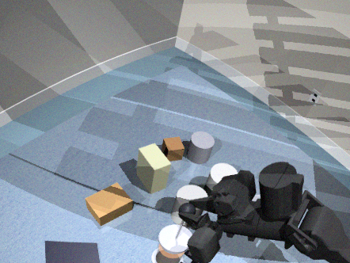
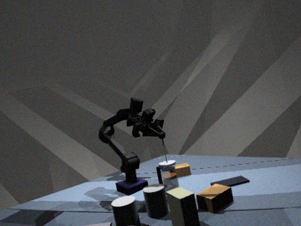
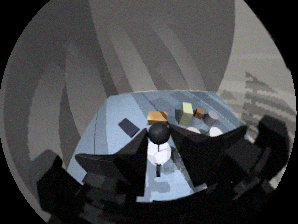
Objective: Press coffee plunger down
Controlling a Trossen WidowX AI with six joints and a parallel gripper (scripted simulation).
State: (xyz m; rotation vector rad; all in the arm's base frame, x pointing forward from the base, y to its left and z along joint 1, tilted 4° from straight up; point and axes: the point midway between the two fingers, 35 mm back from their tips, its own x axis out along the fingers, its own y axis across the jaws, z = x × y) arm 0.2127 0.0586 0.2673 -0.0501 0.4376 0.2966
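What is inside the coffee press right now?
Through the clear wall of the coffee press an orange-brown layer shows low down, and the thin rod runs in through the white lid. The plunger's disc is hidden.
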